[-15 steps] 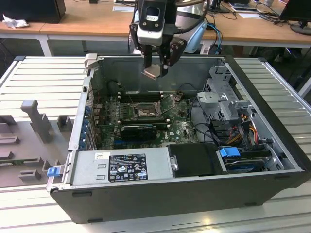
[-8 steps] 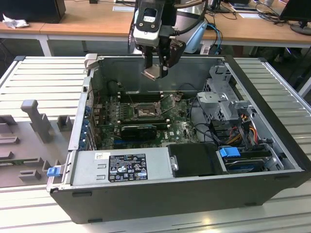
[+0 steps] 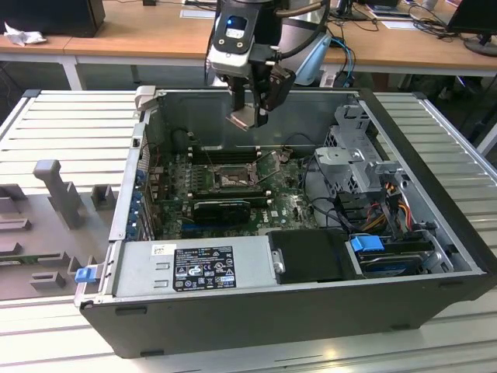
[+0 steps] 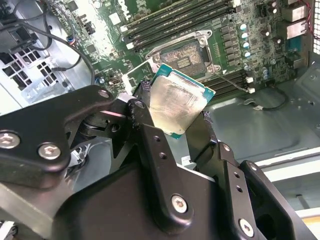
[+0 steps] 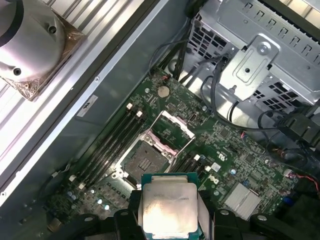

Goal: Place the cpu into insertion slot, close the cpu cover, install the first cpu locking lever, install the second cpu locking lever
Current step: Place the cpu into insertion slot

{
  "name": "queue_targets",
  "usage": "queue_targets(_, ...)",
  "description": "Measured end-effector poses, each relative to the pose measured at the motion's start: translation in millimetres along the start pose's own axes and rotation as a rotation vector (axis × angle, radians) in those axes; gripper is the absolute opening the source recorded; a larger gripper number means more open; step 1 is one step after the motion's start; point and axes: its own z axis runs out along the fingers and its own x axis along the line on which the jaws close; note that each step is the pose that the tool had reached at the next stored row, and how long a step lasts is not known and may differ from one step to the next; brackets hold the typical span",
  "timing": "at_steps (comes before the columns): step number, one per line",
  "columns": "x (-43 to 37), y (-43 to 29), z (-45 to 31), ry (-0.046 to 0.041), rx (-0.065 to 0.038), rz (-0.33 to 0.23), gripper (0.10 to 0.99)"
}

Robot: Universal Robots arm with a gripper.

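My gripper (image 3: pixel 250 109) hangs above the open computer case (image 3: pixel 435 194), shut on the cpu (image 3: pixel 241 117), a small square silver-topped chip. Both wrist views show the cpu (image 4: pixel 177 102) (image 5: pixel 167 207) pinched by its edges between the black fingers (image 4: pixel 145 112). Well below it on the green motherboard lies the insertion slot (image 3: pixel 231 179) (image 4: pixel 182 52) (image 5: pixel 146 161), a dark square socket with nothing in it. The cpu cover (image 5: pixel 173 130) stands tipped up at one side of the slot. Thin wire levers (image 3: pixel 269 160) stick up beside the socket.
Long black memory slots (image 3: pixel 221 155) flank the socket, and a black finned card (image 3: pixel 221 207) lies in front of it. A power supply (image 3: pixel 194 268) fills the near side of the case, and a metal drive cage (image 3: pixel 357 163) with cables stands at the exterior view's right.
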Motion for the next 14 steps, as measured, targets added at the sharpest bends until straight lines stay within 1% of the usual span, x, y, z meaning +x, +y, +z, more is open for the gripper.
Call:
queue_targets(4, 0.0, -0.1, 0.9, -0.0016, 0.000, 0.017, 0.529)
queue_targets(9, 0.0, -0.2, 2.3, -0.0055, -0.001, 0.059, 0.529)
queue_targets(14, 0.0, -0.3, 2.9, -0.0119, -0.003, 0.132, 0.529)
